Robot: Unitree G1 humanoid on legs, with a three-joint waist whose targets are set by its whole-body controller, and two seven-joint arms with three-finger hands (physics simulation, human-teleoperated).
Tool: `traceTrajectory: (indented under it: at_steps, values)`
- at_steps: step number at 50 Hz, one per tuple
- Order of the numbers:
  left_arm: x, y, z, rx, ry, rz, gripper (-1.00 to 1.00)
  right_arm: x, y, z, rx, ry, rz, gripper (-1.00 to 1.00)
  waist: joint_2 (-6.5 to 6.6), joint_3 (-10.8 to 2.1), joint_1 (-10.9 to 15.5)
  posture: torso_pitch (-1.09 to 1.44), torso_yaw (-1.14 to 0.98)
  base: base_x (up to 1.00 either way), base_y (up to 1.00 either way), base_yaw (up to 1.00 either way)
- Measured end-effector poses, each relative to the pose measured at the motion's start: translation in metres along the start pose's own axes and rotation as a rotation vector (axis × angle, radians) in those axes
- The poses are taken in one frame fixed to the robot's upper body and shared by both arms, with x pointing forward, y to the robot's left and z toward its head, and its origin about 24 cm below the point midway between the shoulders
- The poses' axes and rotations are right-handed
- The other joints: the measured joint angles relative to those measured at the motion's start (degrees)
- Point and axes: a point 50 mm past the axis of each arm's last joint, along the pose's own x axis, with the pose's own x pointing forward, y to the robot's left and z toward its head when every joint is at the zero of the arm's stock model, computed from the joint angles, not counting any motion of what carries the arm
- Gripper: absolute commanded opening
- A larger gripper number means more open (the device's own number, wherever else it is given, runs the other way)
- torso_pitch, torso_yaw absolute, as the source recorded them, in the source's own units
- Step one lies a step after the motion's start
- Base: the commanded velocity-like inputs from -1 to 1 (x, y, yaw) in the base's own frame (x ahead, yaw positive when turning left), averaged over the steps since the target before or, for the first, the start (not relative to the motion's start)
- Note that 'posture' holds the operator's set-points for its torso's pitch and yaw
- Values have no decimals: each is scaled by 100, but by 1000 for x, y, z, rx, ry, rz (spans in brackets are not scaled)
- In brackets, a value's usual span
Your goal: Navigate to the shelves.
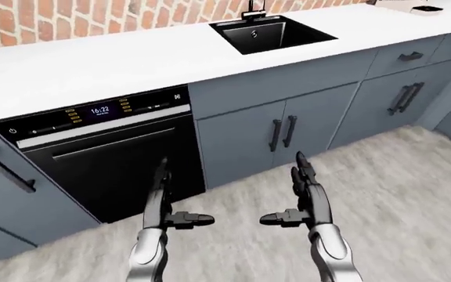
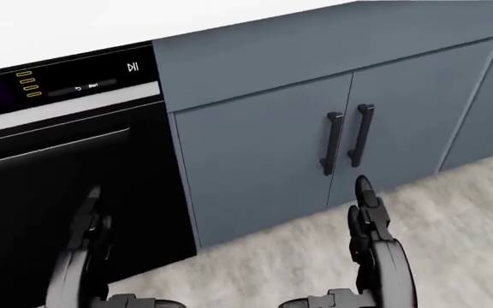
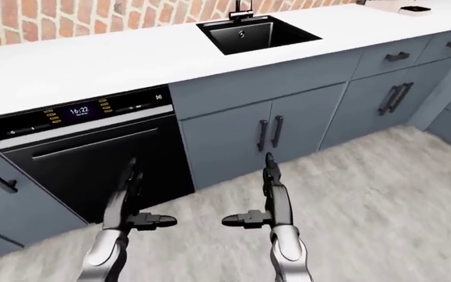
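Observation:
No shelves show in any view. I face a kitchen counter. My left hand [image 1: 163, 197] and right hand [image 1: 302, 194] are held out low over the floor, fingers straight and open, thumbs pointing inward, both empty. They also show in the head view, left hand [image 2: 88, 221] and right hand [image 2: 368, 212].
A black built-in oven [image 1: 108, 158] with a lit clock stands at the left. Blue-grey cabinet doors [image 1: 276, 132] with black handles stand under a white countertop [image 1: 116, 59] with a black sink [image 1: 271, 34]. A brick wall [image 1: 92, 14] runs behind. Light wood floor [image 1: 398, 200] stretches to the right.

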Motion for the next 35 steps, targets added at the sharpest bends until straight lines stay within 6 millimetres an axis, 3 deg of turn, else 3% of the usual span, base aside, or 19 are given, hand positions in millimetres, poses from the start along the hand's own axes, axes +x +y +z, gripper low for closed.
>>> traceTrajectory:
  at_steps: [3,5,11,13,19,24,28,29,32,35]
  values:
    - [-2,5,-5,1,25,25,100,-1,5,-6,5,26,23,100,-4,-11,5,0,0,-6,0,-31]
    - [-2,5,-5,1,24,26,100,-1,4,-7,6,33,20,100,-101,-39,-12,0,0,-7,0,-32]
    - [-1,3,-2,1,13,13,100,0,1,1,8,-4,5,100,-560,-32,-25,0,0,-5,0,-30]
    - [-1,3,-1,1,7,13,100,1,1,2,9,-8,6,100,-769,-69,-45,0,0,-7,0,-31]
    - [-1,-7,-5,-11,26,-24,100,-1,-10,-8,5,38,-41,100,-594,-71,-194,0,0,-6,0,-31]
    - [0,-2,-1,-6,7,-4,100,2,-6,-4,11,18,-24,100,-297,44,-104,0,0,-6,0,-31]
    - [0,-1,1,-3,-4,-3,100,3,-5,-2,15,5,-22,100,38,4,-41,0,0,-6,0,-31]
    - [0,1,0,1,0,5,100,4,-3,-2,21,7,-14,100,-24,21,-6,0,0,-5,0,-30]
    - [-2,6,-6,1,28,26,100,2,2,-8,22,33,7,100,-54,22,-15,0,0,-6,0,-31]
    - [-2,4,-5,1,26,22,100,1,0,-7,16,31,3,100,-207,-5,-34,0,0,-6,0,-31]
